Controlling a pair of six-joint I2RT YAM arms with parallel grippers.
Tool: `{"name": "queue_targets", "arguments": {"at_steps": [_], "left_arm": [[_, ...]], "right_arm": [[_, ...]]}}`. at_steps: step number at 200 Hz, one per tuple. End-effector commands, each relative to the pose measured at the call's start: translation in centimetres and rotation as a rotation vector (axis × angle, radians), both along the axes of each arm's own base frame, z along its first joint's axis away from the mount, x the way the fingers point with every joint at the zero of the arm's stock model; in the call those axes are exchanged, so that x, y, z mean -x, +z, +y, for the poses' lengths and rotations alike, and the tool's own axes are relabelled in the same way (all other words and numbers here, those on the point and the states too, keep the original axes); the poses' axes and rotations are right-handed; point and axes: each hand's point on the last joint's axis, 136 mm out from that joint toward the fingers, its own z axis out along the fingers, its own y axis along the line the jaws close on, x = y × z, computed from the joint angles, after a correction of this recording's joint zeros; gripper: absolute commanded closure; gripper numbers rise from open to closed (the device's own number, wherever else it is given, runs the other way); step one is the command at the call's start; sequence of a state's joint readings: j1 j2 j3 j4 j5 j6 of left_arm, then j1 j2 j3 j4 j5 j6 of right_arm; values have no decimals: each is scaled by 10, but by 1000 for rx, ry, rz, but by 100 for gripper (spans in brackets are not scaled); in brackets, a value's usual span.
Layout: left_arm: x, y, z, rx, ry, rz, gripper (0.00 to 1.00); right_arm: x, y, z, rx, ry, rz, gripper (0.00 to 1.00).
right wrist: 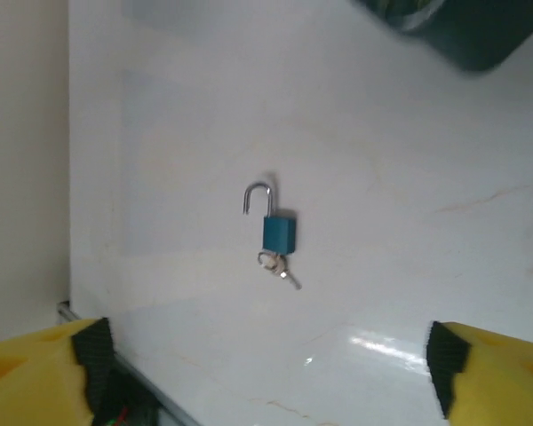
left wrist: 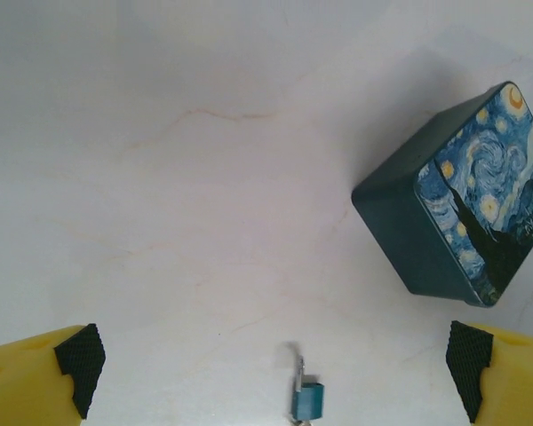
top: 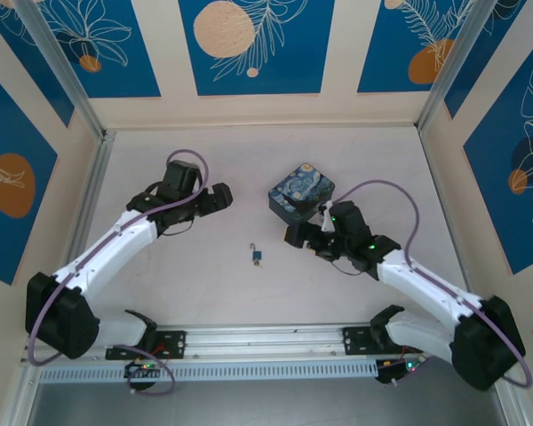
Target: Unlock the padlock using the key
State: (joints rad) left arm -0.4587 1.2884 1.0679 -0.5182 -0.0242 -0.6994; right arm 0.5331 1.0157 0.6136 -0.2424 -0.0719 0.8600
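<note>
- Padlock (right wrist: 279, 234) lay flat on the table (top: 204, 284), blue body with a thin silver shackle (right wrist: 258, 195).
- One leg of the shackle sat in the body; the other ended clear of it.
- Key (right wrist: 282, 269) with a small ring lay at the body's bottom end, touching it. Could not tell whether it sat in the keyhole.
- Right claw (right wrist: 266, 359): padlock straight ahead of it, centred between its fingers, apart from them.
- Right claw spread wide, black pads (right wrist: 93, 351) far to either side, nothing held.
- Left claw (left wrist: 274, 366): padlock close ahead, about midway between its fingers, not touching.
- Left claw likewise spread wide and empty.
- Seen from above, the padlock lay between the two claws, nearer the right one.
- Box (left wrist: 400, 231), dark blue with a swirly painted lid, sat ahead and to the right of the left claw, just beside the right claw and well apart from the padlock.
</note>
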Motion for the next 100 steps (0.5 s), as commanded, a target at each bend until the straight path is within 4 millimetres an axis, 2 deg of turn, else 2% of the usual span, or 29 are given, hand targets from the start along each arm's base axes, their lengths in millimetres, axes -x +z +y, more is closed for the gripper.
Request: {"name": "queue_targets", "arguments": {"at_steps": [1,29,52,63,78,100], "left_arm": [[4,14,36,-149,53,-79,0],[3,37,78,-311,166,-242,0],[5,51,108,-402,282,-395,0],[7,53,124,-444,358,-446,0],[11,50,140,-517,418,-487,0],[11,42,152,-595,445,-513,0]], "right_arm": [[1,11,-44,165,-76,-34,3],[-25,31,-99,274,-300,-85,0],[-47,41,-154,435,-527,-163,0],[-57,43,-172,489,-576,-206,0],[-71,43,-184,554,-559,-277,0],[-85,37,-219,631,-673,-285,0]]}}
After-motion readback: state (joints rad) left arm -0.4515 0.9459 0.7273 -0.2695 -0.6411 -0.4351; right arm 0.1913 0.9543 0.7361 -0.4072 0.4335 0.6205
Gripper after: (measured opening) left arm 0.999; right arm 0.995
